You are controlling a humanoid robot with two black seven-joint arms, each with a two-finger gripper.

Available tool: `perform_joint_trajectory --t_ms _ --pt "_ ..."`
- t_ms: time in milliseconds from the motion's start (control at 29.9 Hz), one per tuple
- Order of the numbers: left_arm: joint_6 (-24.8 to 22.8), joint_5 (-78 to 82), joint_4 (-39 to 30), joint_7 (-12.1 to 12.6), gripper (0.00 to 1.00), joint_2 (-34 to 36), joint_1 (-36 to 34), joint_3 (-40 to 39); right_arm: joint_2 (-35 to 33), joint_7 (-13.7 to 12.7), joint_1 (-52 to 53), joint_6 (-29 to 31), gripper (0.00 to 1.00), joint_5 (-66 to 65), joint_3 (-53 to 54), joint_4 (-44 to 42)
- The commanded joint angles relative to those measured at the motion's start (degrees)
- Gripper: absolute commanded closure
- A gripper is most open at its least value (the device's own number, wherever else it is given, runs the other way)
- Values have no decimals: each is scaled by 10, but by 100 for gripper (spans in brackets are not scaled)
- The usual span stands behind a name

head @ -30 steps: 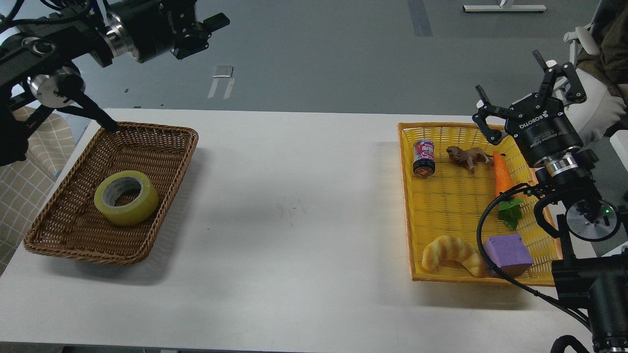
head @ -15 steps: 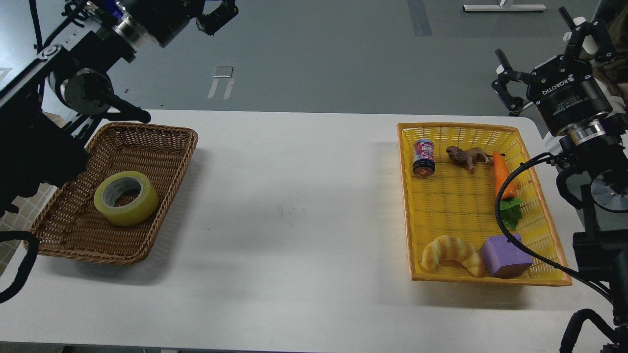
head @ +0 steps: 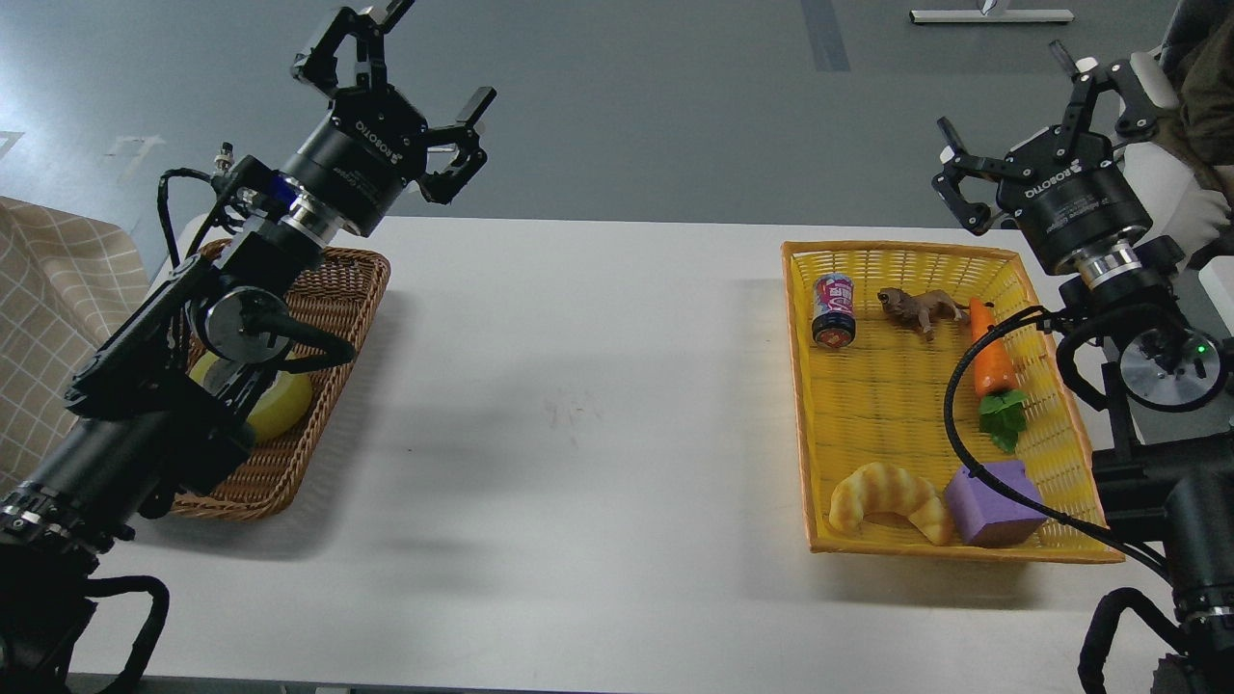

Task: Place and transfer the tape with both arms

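Left gripper (head: 410,82) fingers spread, empty, above far-left table edge; has swung inward since half second ago. Tape (head: 280,405) in brown basket (head: 333,318), near left edge, now mostly hidden behind left arm, well below gripper. Right gripper (head: 1027,125) spread, empty, beyond yellow basket (head: 800,386).

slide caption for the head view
Both open black grippers raised; yellow tape roll in brown wicker basket.

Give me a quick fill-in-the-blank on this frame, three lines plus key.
1. The tape lies in the ____ wicker basket.
2. The purple block sits beside the ____ in the yellow basket.
3. Both the left gripper and the right gripper have fingers spread ____.

Missing words: brown; croissant; open
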Motion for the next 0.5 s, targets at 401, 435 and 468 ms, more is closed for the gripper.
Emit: perform_joint_trajectory --t_ms 401,435,468 --pt "0 2 4 3 2 -9 7 -3 45 2 0 0 0 0 -3 4" --pt "0 2 4 3 2 -7 8 -3 46 2 1 0 0 0 -4 4" --pt "0 2 4 3 2 -6 8 -4 46 2 3 0 0 0 -5 3"
